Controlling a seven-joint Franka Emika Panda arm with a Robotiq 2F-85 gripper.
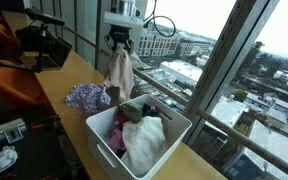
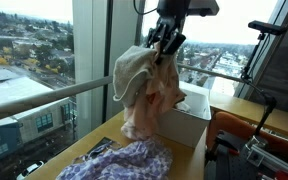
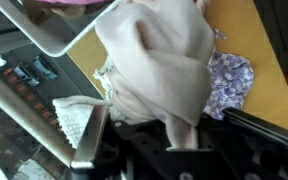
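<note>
My gripper is shut on a pale pink and cream cloth and holds it hanging in the air. In both exterior views the cloth dangles above the wooden table, beside the white basket full of clothes. In the wrist view the cloth fills the middle, pinched between the fingers. A purple patterned cloth lies on the table below and beside the hanging cloth; it also shows in the wrist view.
The wooden table runs along a large window with a metal rail. An orange chair and dark camera gear stand at the table's far end. The white basket sits near the window.
</note>
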